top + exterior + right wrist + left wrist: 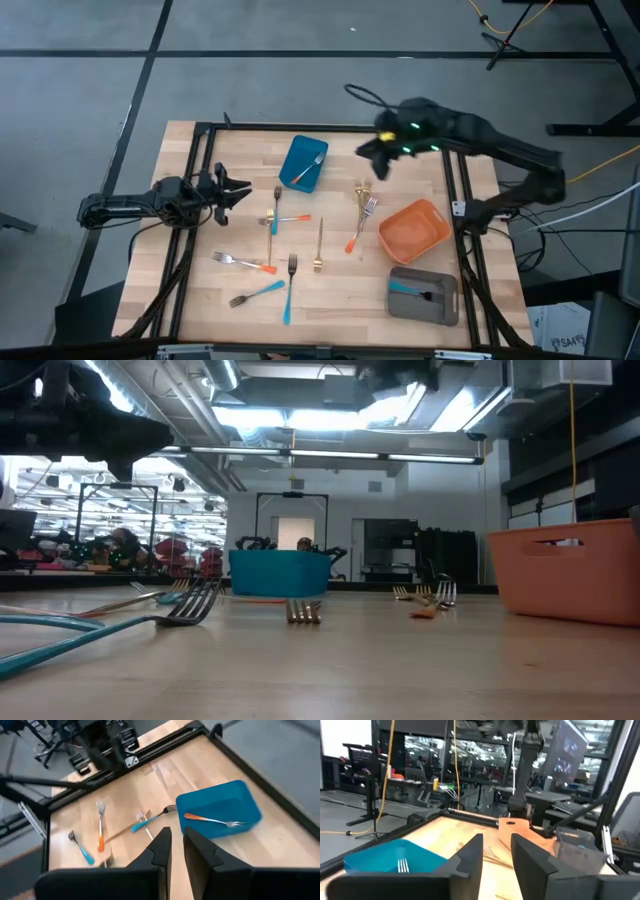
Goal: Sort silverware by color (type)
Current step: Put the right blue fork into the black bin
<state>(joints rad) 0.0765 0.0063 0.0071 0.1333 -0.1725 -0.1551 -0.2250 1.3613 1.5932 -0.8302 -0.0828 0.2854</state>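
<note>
While loose forks (272, 290) lie scattered on the near half of the table (340, 300), the left hand (238, 190) hovers empty over its left edge — fingers slightly parted. Farther back, an orange-handled fork (308, 166) sits in the blue bin (290, 160); the right hand (372, 160) hangs beside it — nearly closed, empty.

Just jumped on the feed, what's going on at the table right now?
Fork sorting is partly done. An orange-handled fork lies in the blue bin, a blue-handled one in the grey bin; the orange bin looks empty. Several forks still lie loose on the table. The left gripper hangs empty at the left edge; the right gripper hovers near the blue bin, holding nothing.
</note>
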